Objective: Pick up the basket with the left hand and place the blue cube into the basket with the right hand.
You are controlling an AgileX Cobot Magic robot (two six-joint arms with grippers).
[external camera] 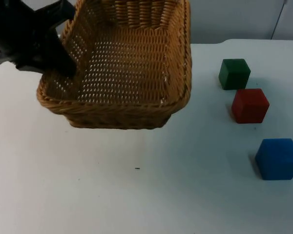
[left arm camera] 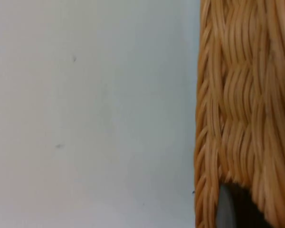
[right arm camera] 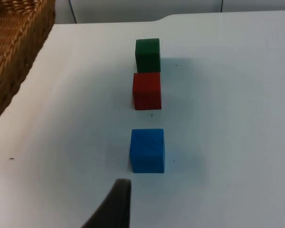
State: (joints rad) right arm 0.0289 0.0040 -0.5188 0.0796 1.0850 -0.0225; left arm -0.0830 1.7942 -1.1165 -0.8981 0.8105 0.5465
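Basket held up at the left, three cubes waiting at the right.

Nearest on the white table (external camera: 136,195) sits the blue cube (external camera: 278,159), then the red cube (external camera: 250,105), then the green cube (external camera: 234,73), in a row, apart. The right gripper (right arm camera: 115,204) hovers near the blue cube; I cannot tell its finger state. Further back, the left gripper (external camera: 63,66) is clamped on the basket (external camera: 127,105) rim, basket tilted.
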